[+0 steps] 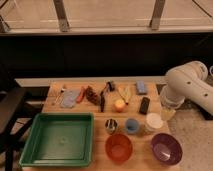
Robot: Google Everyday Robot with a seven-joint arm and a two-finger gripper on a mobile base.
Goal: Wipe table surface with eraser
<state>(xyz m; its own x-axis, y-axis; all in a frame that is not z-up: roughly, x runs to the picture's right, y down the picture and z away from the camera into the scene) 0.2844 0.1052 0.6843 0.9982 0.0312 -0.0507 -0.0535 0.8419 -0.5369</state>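
Note:
The eraser (144,105), a small black block, lies flat on the right part of the light wooden table surface (67,108), just above a white cup (154,121). My white arm (187,87) reaches in from the right. The gripper (167,111) hangs at the table's right edge, to the right of the eraser and a short gap away from it. Nothing shows in the gripper.
A green tray (57,137) fills the front left. An orange bowl (119,147), purple bowl (166,148), blue cup (132,125) and metal cup (111,125) stand at the front. A blue-grey block (141,87), black-handled tool (103,97), orange ball (119,104) and blue cloth (70,97) lie along the back.

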